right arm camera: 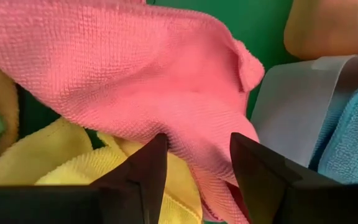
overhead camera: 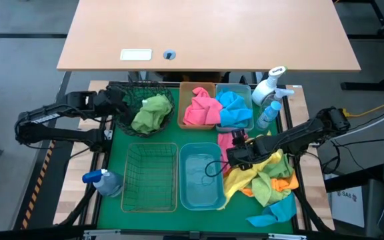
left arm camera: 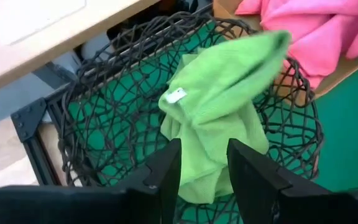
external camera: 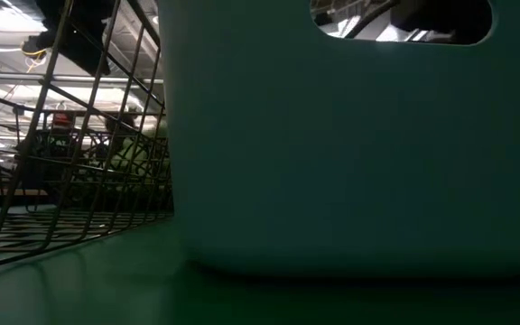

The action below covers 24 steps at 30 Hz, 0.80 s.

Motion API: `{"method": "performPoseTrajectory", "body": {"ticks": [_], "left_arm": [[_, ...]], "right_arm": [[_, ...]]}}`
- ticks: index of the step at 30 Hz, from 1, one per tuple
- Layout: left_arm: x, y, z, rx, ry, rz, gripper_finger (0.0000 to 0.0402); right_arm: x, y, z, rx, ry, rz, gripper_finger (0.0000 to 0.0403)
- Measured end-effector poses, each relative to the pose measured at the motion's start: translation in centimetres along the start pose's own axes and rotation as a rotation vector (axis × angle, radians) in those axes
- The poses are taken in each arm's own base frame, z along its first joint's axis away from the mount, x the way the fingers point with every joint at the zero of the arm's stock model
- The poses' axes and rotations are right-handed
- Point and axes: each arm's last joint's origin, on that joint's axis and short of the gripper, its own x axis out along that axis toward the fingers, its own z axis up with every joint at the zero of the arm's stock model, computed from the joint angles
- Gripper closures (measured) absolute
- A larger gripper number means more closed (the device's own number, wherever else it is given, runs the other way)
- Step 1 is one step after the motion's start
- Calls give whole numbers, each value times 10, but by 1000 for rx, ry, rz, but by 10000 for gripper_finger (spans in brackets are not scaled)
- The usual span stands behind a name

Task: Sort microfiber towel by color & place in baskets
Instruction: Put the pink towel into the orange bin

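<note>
My left gripper (overhead camera: 121,101) hovers open over the far-left rim of the dark green wire-mesh basket (overhead camera: 129,123). In the left wrist view it (left arm camera: 204,149) points at the green towel (left arm camera: 222,106) lying inside that basket. My right gripper (overhead camera: 234,159) is open and low at the left edge of the towel pile (overhead camera: 267,181). A loose pink towel (right arm camera: 142,81) lies there, draped over a yellow towel (right arm camera: 79,158). The amber bin (overhead camera: 187,88) holds a pink towel (overhead camera: 200,108). The pale blue bin (overhead camera: 245,88) holds a blue towel (overhead camera: 235,110). My right gripper (right arm camera: 197,146) has its open fingers on either side of the pink towel's lower fold (right arm camera: 197,127), coming down from above, the arm reaching in from the right. I cannot tell whether the fingers touch the cloth. The towel rests on the yellow towel and the mat.
A rectangular wire basket (overhead camera: 151,177) and a blue bin (overhead camera: 201,175) stand at the near side; both fill the low view (external camera: 70,162) (external camera: 350,135). Spray bottles stand at the far right (overhead camera: 272,90) and lie at the near left (overhead camera: 102,181). Green mat (overhead camera: 115,143) lies under all.
</note>
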Motion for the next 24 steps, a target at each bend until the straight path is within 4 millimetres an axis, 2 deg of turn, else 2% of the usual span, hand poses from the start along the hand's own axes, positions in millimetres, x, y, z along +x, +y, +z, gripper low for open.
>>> {"method": "performPoseTrajectory", "body": {"ticks": [5, 14, 16, 20, 24], "left_arm": [[0, -1, 1, -9, -10, -7, 277], [2, -2, 2, -2, -12, -8, 277], [2, -3, 2, -2, -11, -8, 277], [2, -3, 2, -2, -11, -8, 277], [2, -3, 2, -1, -11, -8, 277]], "right_arm": [[6, -4, -1, 18, 26, 35, 260], [20, -20, -2, 107, 49, 143, 383], [21, -22, -3, 117, 55, 161, 395], [9, -27, 4, 120, 52, 198, 385], [-13, -39, 13, 111, 78, 220, 398]]}}
